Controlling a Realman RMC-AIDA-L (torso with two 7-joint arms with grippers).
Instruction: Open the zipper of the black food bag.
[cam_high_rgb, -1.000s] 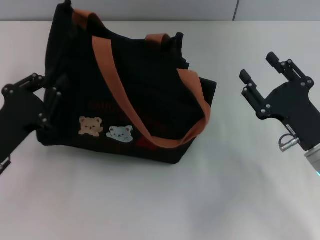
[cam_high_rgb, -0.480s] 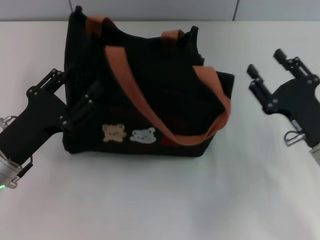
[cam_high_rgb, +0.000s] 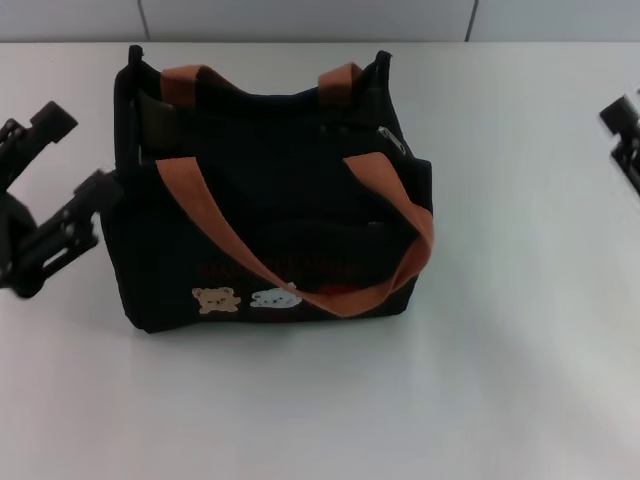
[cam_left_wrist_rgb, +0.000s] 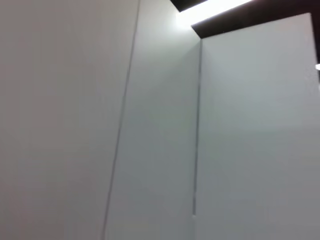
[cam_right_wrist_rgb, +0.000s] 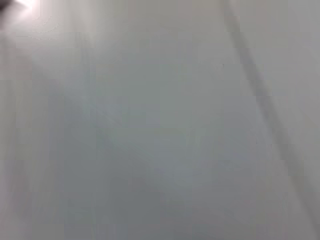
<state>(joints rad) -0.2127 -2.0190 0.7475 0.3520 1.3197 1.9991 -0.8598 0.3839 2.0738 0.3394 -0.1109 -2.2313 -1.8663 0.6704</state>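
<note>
The black food bag (cam_high_rgb: 270, 200) stands upright in the middle of the white tabletop (cam_high_rgb: 500, 380), its bear patches facing the camera and one orange handle (cam_high_rgb: 300, 270) drooping across the front. Half a second ago the left end effector (cam_high_rgb: 62, 170) was pressed against the bag's left side; now it has drawn back and sits just beside that side, its two fingers spread apart with nothing between them. The right end effector (cam_high_rgb: 625, 135) has pulled away as well, so that only a sliver of it shows at the right edge of the head view, well apart from the bag, and whether it is spread or pressed together cannot be told. The bag has also turned squarer to the camera than it was a second ago. A short run of the zipper (cam_high_rgb: 392, 140) shows near the bag's top right corner; the top looks slack, but whether it is open cannot be made out from here. Both wrist views show mostly plain pale panels. With both arms backing off, this is probably either the end of the job or a reset before another reach.
</note>
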